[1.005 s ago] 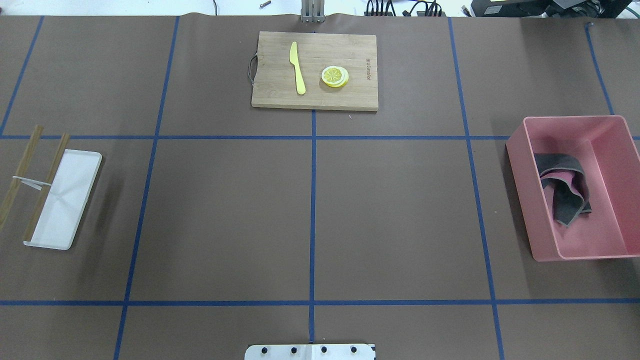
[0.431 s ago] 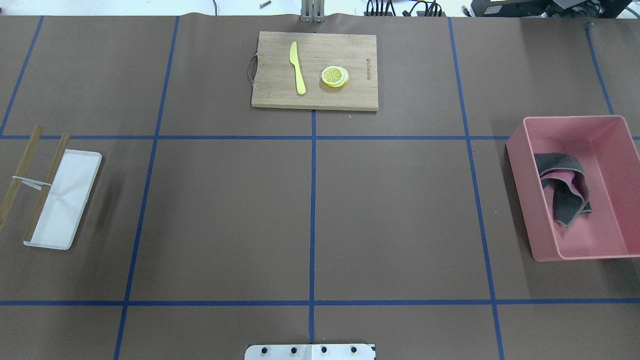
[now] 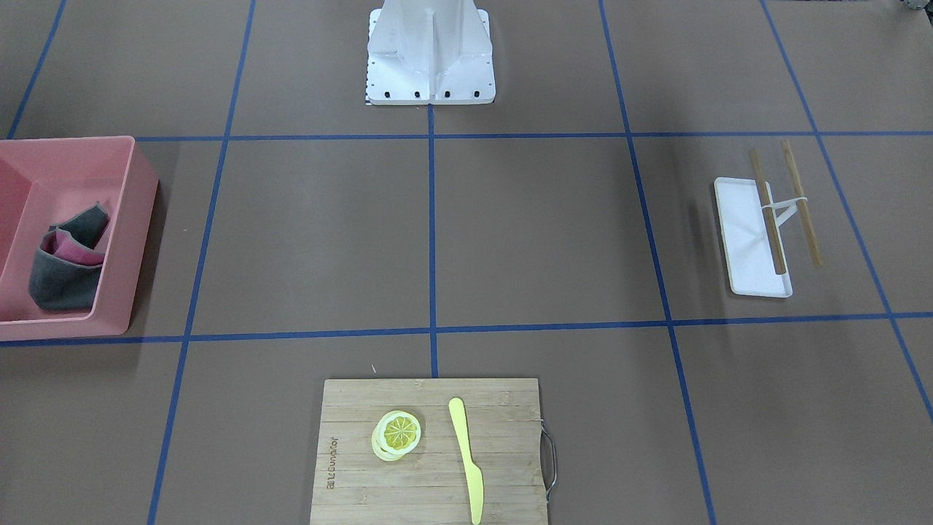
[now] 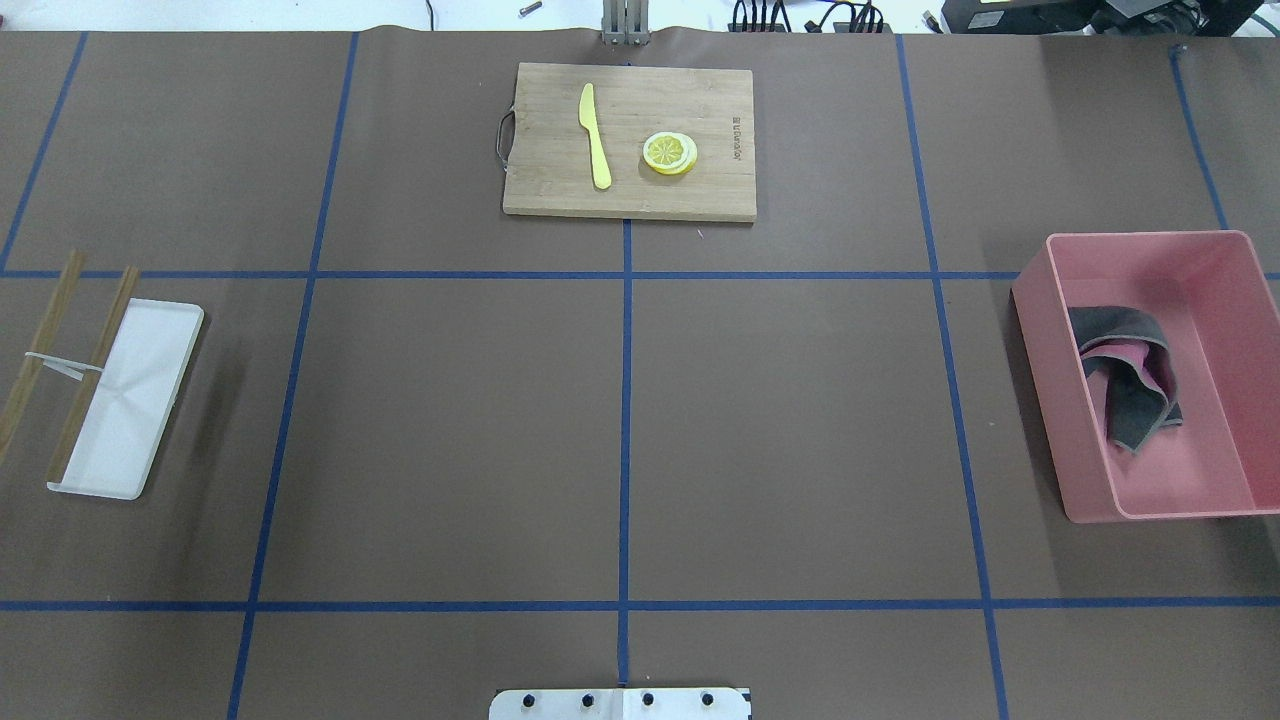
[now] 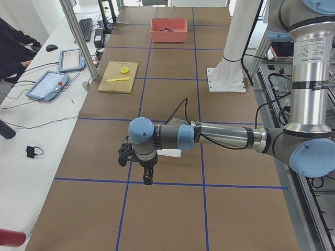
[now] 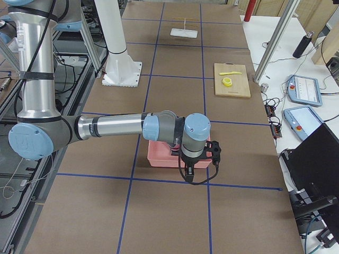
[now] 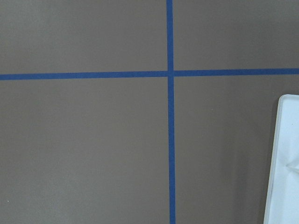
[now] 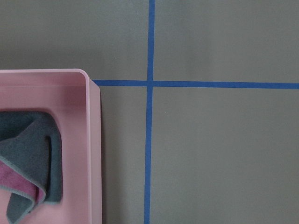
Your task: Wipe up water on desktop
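The desktop (image 4: 780, 420) is seen taped into blue-lined rectangles. A cloth (image 4: 1130, 380) is shown crumpled in a pink bin (image 4: 1040, 330) at its right end. The left gripper (image 5: 148, 178) and right gripper (image 6: 190, 173) are held above the desktop; whether their jaws are spread cannot be told.

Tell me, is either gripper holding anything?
Apparently nothing: the cloth lies in the pink bin, and neither left gripper nor right gripper visibly carries anything.

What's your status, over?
Left pincer, right pincer above desktop, state unclear. Cloth lies in pink bin. No water visible, nothing in the way.
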You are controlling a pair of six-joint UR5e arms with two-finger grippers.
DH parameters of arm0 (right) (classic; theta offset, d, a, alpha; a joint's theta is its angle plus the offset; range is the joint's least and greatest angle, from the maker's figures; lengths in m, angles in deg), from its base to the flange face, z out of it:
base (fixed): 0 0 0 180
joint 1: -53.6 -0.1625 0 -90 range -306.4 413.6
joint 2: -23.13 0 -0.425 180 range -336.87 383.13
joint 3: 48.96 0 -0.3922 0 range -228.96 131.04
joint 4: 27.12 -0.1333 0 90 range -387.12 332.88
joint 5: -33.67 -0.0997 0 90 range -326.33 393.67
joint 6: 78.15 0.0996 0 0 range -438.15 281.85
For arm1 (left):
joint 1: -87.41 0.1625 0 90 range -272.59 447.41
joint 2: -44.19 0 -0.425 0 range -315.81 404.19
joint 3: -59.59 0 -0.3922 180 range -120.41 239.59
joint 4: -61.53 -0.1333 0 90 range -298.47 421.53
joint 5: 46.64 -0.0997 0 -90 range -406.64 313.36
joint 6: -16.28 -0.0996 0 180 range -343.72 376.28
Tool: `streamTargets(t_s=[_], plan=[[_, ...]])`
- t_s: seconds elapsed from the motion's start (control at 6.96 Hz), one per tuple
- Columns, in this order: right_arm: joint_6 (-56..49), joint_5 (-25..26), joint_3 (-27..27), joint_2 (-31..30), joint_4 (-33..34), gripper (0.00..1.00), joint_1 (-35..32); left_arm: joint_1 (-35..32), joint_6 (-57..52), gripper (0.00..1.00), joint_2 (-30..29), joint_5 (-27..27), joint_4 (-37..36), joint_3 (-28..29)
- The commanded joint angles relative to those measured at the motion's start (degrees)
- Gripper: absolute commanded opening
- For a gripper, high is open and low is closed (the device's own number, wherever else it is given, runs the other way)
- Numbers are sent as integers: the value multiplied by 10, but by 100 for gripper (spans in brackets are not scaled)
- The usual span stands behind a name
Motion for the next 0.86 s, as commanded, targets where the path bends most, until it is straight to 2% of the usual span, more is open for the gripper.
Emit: streamTargets(t_s=[0.0,0.72], plan=[[-5,-3,13,0,-8,100,-4,-17,0,98,1,0,-1,1],[-3,-4,15,2,-8,100,-4,-17,0,98,-4,0,0,4]])
